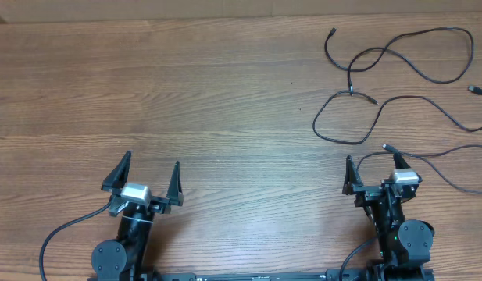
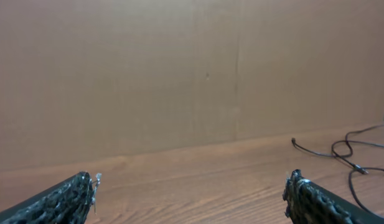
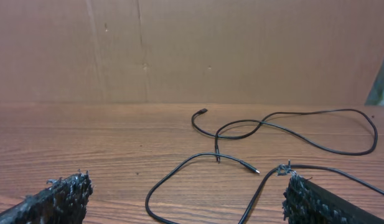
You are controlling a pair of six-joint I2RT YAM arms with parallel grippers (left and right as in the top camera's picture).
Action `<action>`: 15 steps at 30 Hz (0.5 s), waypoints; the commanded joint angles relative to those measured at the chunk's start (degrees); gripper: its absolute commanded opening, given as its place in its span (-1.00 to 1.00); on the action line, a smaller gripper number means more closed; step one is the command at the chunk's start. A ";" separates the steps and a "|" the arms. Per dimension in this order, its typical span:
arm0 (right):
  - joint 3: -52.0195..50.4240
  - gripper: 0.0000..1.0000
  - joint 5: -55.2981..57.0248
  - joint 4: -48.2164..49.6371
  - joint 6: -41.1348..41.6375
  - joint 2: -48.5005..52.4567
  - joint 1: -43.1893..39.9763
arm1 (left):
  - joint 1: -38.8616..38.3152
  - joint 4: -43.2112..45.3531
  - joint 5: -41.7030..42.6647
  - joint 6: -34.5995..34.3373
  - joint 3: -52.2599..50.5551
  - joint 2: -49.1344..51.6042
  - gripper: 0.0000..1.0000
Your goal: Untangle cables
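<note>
Several thin black cables lie loose on the wooden table at the far right. One long cable [image 1: 451,30] loops across the top right. A second cable [image 1: 405,97] forms a loop below it. A third cable's plug [image 1: 387,147] lies just ahead of my right gripper [image 1: 373,160], which is open and empty. In the right wrist view the looped cable [image 3: 179,165] lies ahead of the open jaws [image 3: 187,186], and another strand runs close past the right finger. My left gripper [image 1: 152,162] is open and empty, far from the cables; its wrist view [image 2: 190,180] shows cables [image 2: 341,152] at the far right.
A plain brown wall [image 3: 241,50] stands behind the table's far edge. A small connector [image 1: 476,90] lies at the right edge of the overhead view. The left arm's own thicker black cable [image 1: 53,234] curves at the bottom left.
</note>
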 commanded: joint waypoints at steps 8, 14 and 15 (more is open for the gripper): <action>-0.59 1.00 0.46 0.35 0.37 -0.52 -0.20 | 0.33 -0.68 -7.41 -1.18 -1.95 -0.72 0.99; -0.59 1.00 0.46 0.35 0.35 -0.52 -0.20 | 0.35 -12.55 -10.36 -1.18 -1.95 -0.72 0.99; -0.59 1.00 0.46 0.35 0.35 -0.52 -0.20 | 0.33 -13.20 -10.84 -1.20 -1.95 -0.72 0.99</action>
